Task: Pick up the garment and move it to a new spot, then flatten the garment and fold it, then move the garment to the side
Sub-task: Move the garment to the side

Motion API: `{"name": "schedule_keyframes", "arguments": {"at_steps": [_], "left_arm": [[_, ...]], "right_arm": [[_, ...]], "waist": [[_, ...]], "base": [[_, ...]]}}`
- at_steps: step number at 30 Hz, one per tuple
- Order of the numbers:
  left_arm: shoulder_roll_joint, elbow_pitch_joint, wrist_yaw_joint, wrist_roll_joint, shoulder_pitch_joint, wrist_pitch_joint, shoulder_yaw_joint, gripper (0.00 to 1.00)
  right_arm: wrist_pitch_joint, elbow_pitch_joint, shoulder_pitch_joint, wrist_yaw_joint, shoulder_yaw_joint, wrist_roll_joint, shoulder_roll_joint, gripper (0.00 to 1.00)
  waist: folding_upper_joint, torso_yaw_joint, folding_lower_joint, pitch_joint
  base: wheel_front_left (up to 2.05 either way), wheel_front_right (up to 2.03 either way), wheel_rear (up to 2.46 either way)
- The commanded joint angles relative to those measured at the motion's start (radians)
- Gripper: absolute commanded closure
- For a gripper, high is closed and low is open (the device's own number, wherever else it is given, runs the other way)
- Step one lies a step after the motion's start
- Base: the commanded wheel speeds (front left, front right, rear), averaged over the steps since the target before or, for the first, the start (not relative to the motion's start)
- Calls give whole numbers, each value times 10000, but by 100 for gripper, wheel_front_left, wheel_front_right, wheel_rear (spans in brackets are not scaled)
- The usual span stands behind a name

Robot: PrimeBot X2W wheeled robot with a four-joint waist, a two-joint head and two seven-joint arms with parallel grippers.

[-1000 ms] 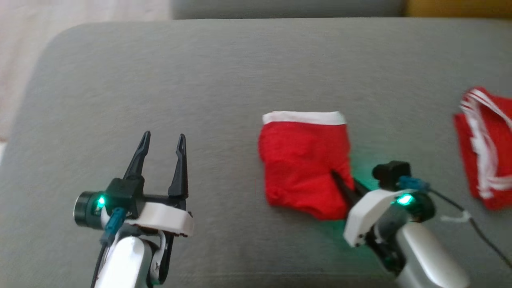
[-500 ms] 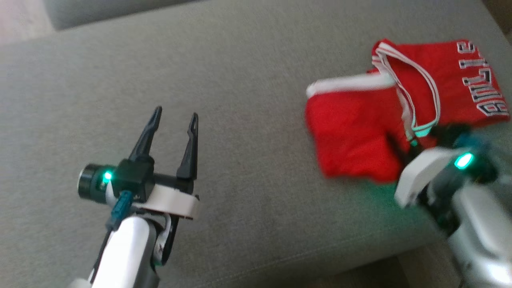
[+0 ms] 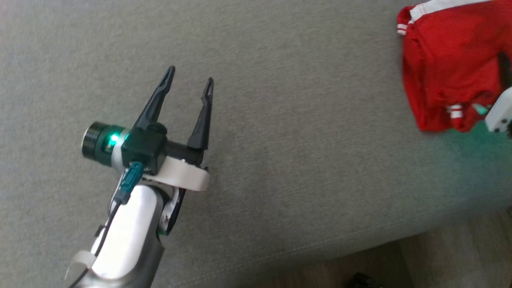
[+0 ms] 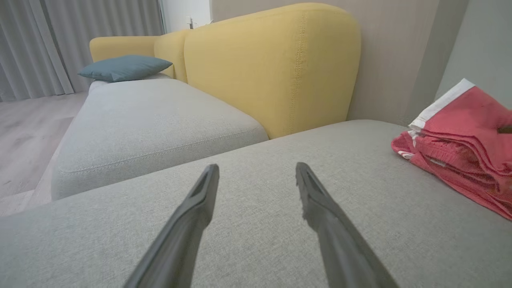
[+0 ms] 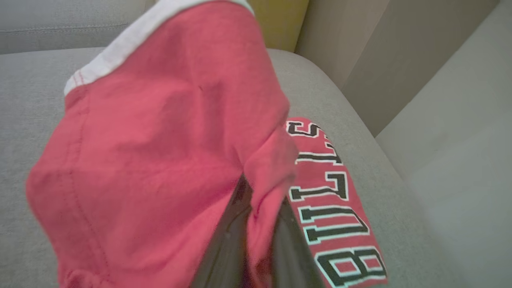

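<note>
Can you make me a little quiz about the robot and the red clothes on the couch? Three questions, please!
1. True or false: the left gripper is holding the red garment.
2. What colour is the pillow? A blue, B green, C pink.
3. Which gripper is pinching the red garment?

Key:
1. False. It is open above the bare grey cushion.
2. A.
3. The right gripper, with red cloth caught between its fingers.

On the cushion (image 3: 300, 140) the garment (image 3: 444, 76) lies at 2 o'clock, perhaps partly over a jersey (image 5: 332, 200).
</note>
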Motion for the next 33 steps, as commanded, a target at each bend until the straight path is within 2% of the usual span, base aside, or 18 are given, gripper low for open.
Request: {"name": "schedule_keyframes", "arguments": {"at_steps": [1,2,3,4,5,10,12,18,22,26,30,33], "left_arm": [[91,-321,-38,104,-429,-13,164,0],[78,-315,-47,113,-495,-17,136,0],[61,-304,-56,120,-556,-22,106,0],[44,-292,-63,124,-612,-26,79,0],[26,-280,-72,127,-664,-30,48,0],[-28,-203,-69,91,-734,-47,-9,0],[-67,-129,-39,26,-690,-56,-11,0],[-104,-124,139,-111,-335,-61,128,0],[-18,-104,349,-272,256,-62,404,0],[64,-97,582,-475,960,-63,726,0],[99,-85,760,-633,1547,-63,957,0],[125,-86,883,-734,1885,-64,1123,0]], "right_arm": [[-286,99,-467,33,-93,-172,-369,100],[-375,340,-607,33,-188,-266,-402,98],[-480,567,-724,33,-265,-389,-439,74],[-633,788,-835,33,-407,-468,-446,23],[-758,1041,-922,33,-539,-613,-493,0],[-1362,1886,-1071,33,-1138,-1365,-498,0],[-1806,2319,-964,33,-1673,-1835,-401,0],[-3045,2015,-216,33,-2548,-2207,155,0],[-3509,780,973,33,-2956,-2406,1006,0],[-3599,-1212,2420,33,-3002,-2633,2111,0],[-3153,-3292,3837,33,-2606,-2757,3190,0],[-2754,-4635,4622,33,-2209,-2720,3630,0]], "waist": [[0,288,-1,324],[0,344,-1,395],[0,402,-1,455],[0,452,-1,503],[0,508,-1,544],[0,630,-1,497],[0,725,-1,321],[0,892,-1,-289],[0,971,-1,-950],[0,1102,-1,-1549],[0,1452,-1,-2050],[0,1773,-1,-2361]], "base": [[0,0,0],[0,0,0],[0,0,0],[0,0,0],[0,0,0],[0,0,0],[0,0,0],[0,0,0],[0,0,0],[0,0,0],[0,0,0],[0,0,0]]}}
